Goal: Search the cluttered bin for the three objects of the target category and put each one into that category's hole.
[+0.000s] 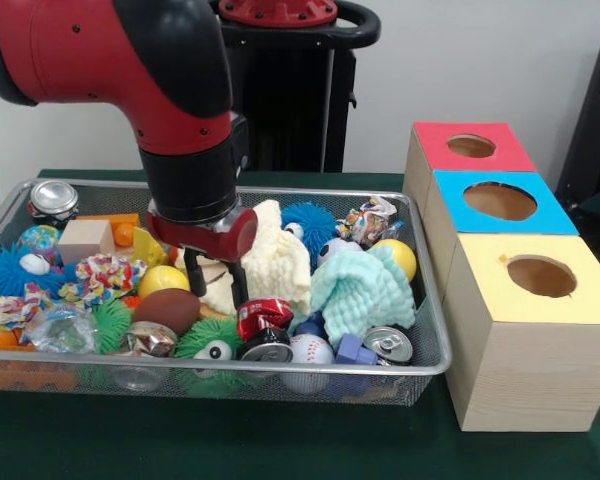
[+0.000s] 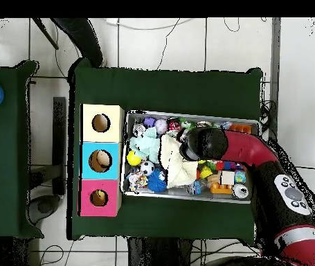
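Observation:
The bin (image 1: pixel 310 372) is a wide silver wire-mesh tray full of toys, cans and cloths; it also shows in the overhead view (image 2: pixel 187 198). My gripper (image 1: pixel 217 282) reaches down into the bin's middle. Its two black fingers (image 1: pixel 240 285) stand apart, open, over the edge of a cream cloth (image 1: pixel 280 255). A crushed red can (image 1: pixel 263 314) lies just in front of the fingers and a brown football (image 1: pixel 167 308) to their left in the front view. Three wooden boxes with round holes stand beside the bin: red top (image 1: pixel 470 148), blue top (image 1: pixel 500 202), yellow top (image 1: pixel 540 275). In the overhead view the arm (image 2: pixel 257 156) hides the gripper.
Also in the bin: a mint cloth (image 1: pixel 360 288), a silver can (image 1: pixel 388 345), a baseball (image 1: pixel 310 350), a yellow ball (image 1: pixel 400 256), a blue spiky ball (image 1: pixel 310 222), a can (image 1: pixel 53 200) at the back left, a wooden block (image 1: pixel 85 240).

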Motion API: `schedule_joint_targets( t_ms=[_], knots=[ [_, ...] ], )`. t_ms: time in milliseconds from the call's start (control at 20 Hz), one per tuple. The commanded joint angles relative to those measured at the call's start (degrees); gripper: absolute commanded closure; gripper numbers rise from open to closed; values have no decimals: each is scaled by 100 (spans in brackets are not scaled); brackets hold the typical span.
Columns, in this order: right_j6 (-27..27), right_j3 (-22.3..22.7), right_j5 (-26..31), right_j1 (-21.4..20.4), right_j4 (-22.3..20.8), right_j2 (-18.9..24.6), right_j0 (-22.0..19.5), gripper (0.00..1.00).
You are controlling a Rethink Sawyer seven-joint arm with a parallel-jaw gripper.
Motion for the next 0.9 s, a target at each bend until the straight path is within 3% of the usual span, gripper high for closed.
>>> schedule_joint_targets(
  t_ms=[50,300,550,900],
  knots=[
    [-1798,-401,663,67,-445,576,-137,0],
    [-1632,-151,866,-252,-360,593,-109,0],
    [-1077,564,1343,-1248,11,531,109,0],
    [-906,604,1896,-1811,86,456,280,0]
  ],
)
